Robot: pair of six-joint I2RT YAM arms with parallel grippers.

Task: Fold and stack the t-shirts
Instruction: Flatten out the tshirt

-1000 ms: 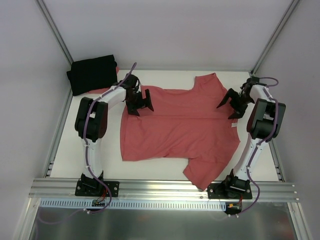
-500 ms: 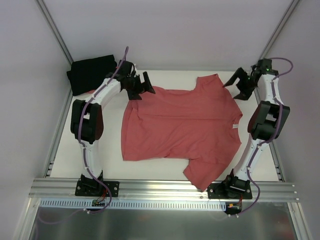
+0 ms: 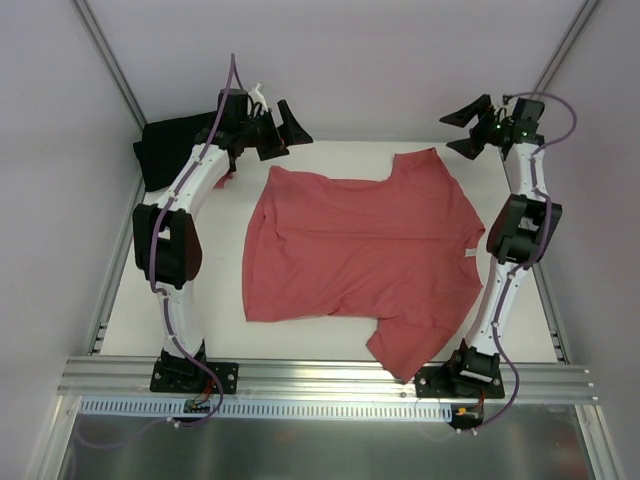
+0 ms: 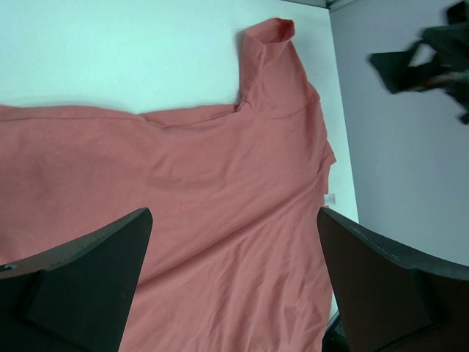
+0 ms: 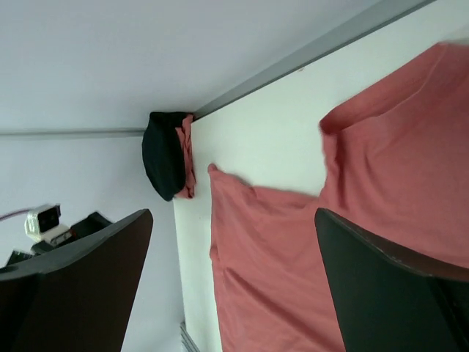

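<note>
The coral-red t-shirt (image 3: 360, 250) lies spread flat on the white table, with its small white neck label (image 3: 467, 254) at the right edge. The black t-shirt (image 3: 180, 147) sits folded in the back left corner, with a bit of red cloth (image 3: 222, 181) showing under it. My left gripper (image 3: 286, 133) is open and empty, raised above the red shirt's far left corner. My right gripper (image 3: 461, 130) is open and empty, raised above the far right sleeve. The left wrist view shows the red shirt (image 4: 220, 191) below my open gripper (image 4: 233, 213). The right wrist view shows the red shirt (image 5: 308, 249), the black shirt (image 5: 163, 154) and my open gripper (image 5: 233, 214).
Grey walls and aluminium posts (image 3: 110, 70) enclose the table (image 3: 330, 155) at the back and sides. A metal rail (image 3: 320, 375) with both arm bases runs along the near edge. The red shirt's near sleeve (image 3: 405, 350) reaches that rail.
Both grippers have lifted off the red shirt's far corners and moved up and back toward the rear wall. The shirt stays flat on the table.
</note>
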